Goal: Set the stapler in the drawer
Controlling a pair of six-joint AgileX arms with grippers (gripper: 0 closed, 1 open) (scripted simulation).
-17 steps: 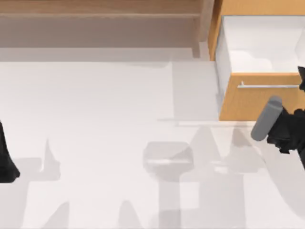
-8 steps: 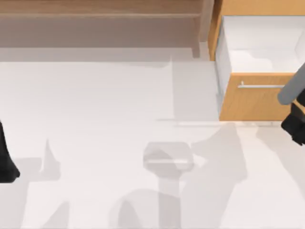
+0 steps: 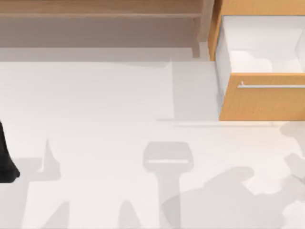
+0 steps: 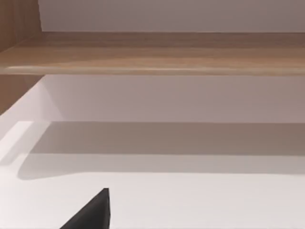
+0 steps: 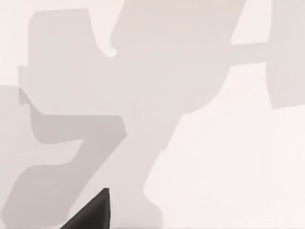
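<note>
The drawer point(image 3: 259, 102) stands pulled open at the table's back right. It has an orange-tan front, a thin silver bar handle point(image 3: 271, 86) and a white inside point(image 3: 262, 45). The stapler is out of view. My left gripper point(image 3: 5, 162) rests parked at the table's left edge, and a black part of it point(image 4: 93, 212) faces the wooden shelf. A black part of my right gripper point(image 5: 93, 212) hangs over bare white table crossed by grey shadows.
A paler brown wooden shelf point(image 3: 100, 14) runs along the back, left of the drawer; its board point(image 4: 157, 57) spans the left wrist view. The white table point(image 3: 109, 105) spreads across the middle and front, marked with arm shadows.
My right gripper, carrying a grey object, moved to the right past the drawer front and left the top view. Its shadow shifted toward the front right. The left arm has not moved.
</note>
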